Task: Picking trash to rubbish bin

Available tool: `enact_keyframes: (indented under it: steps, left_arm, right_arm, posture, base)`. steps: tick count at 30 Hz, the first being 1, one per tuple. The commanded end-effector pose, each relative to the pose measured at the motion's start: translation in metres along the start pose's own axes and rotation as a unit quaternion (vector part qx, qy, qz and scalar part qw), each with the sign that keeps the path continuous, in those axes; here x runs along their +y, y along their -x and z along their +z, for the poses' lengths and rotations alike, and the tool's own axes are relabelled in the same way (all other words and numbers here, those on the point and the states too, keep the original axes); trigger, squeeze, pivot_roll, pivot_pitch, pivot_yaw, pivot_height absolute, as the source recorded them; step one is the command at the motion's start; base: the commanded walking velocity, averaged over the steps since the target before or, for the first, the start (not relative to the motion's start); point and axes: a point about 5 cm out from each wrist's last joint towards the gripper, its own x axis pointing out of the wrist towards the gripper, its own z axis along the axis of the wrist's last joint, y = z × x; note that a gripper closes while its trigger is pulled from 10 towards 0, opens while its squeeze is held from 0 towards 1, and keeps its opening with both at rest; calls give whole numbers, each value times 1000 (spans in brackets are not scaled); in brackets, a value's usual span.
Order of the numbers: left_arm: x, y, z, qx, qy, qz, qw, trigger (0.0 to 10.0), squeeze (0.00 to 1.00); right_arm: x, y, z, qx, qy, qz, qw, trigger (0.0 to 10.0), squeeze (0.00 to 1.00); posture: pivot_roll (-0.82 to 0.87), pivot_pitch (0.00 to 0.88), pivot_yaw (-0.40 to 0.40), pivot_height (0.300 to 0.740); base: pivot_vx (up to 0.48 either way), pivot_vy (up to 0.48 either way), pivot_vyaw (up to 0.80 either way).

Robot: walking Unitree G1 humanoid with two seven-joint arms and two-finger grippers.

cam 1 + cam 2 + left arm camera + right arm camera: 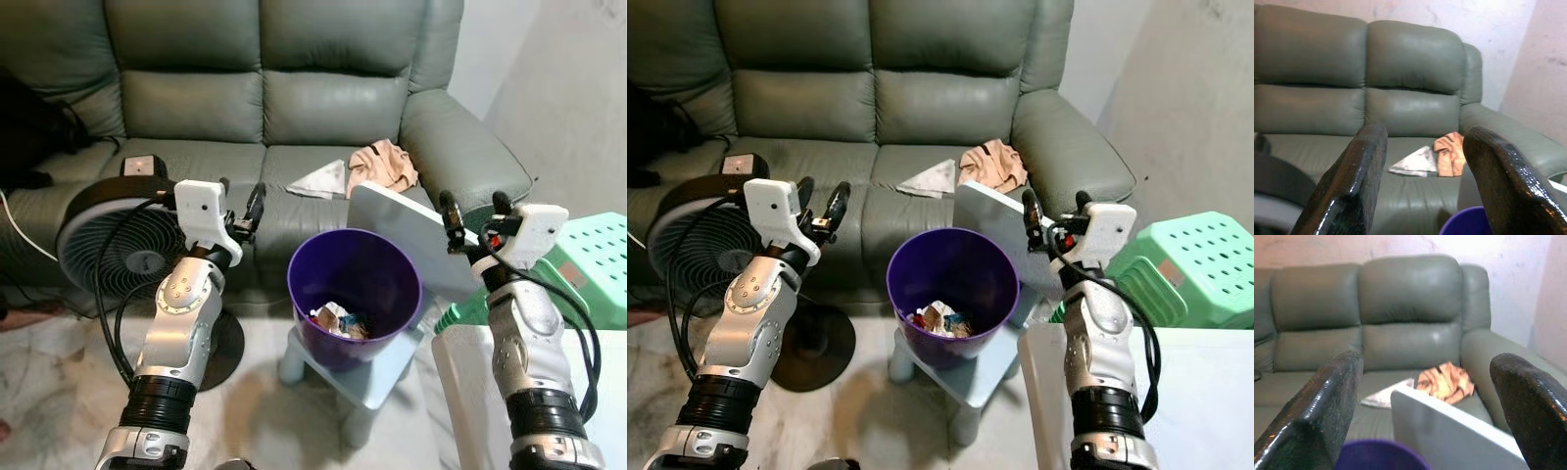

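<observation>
A purple rubbish bin (355, 294) stands on a small grey stool (377, 377) in front of the green sofa (294, 98), with crumpled wrappers (338, 320) inside it. On the sofa seat lie a white paper piece (320, 180) and a crumpled peach-coloured piece (384, 164). My left gripper (241, 208) is raised left of the bin, open and empty. My right gripper (477, 217) is raised right of the bin, open and empty, just in front of a tilted white board (407, 235).
A black floor fan (116, 240) stands at the left in front of the sofa, with its cable hanging. A green plastic stool (593, 264) sits at the right by the wall. A white surface (470, 392) is at the lower right.
</observation>
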Motion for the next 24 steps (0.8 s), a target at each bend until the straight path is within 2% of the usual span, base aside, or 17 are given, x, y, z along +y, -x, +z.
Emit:
enact_keyframes:
  steps: [1, 4, 6, 9, 13, 18, 24]
  left_arm:
    - [7, -3, 2, 1, -1, 14, 1000, 10000, 0]
    - [11, -7, 4, -12, -18, 17, 1000, 10000, 0]
    - [10, -9, 6, -16, -16, 13, 1000, 10000, 0]
    - [9, -9, 5, -16, -37, 10, 999, 10000, 0]
    - [3, -8, -1, -3, -14, 6, 1000, 10000, 0]
    - [-7, -9, 0, -18, -40, -23, 999, 10000, 0]
    - [-8, -12, 3, -25, -33, -22, 999, 10000, 0]
  right_arm:
    - [4, 3, -2, 15, -1, -1, 1000, 10000, 0]
    - [7, 6, -3, 12, 12, -10, 1000, 10000, 0]
    - [10, 5, -4, 13, 9, -8, 1000, 10000, 0]
    - [12, 4, -4, 16, 8, -7, 1000, 10000, 0]
    - [15, 3, -4, 18, 19, -6, 1000, 10000, 0]
    - [19, 1, -5, 19, 23, 2, 1000, 10000, 0]
    - [20, -1, -4, 16, 29, -1, 999, 10000, 0]
  posture:
    - [84, 0, -6, 740]
    - [83, 0, 3, 740]
    - [84, 0, 7, 740]
    - [84, 0, 9, 740]
    - [87, 0, 9, 740]
    - [94, 0, 7, 740]
    - [92, 0, 12, 740]
  base:
    - [0, 0, 0]
    - [0, 0, -640]
    - [0, 0, -731]
    - [0, 0, -731]
    - [0, 0, -734]
    - [0, 0, -744]
    - [0, 0, -750]
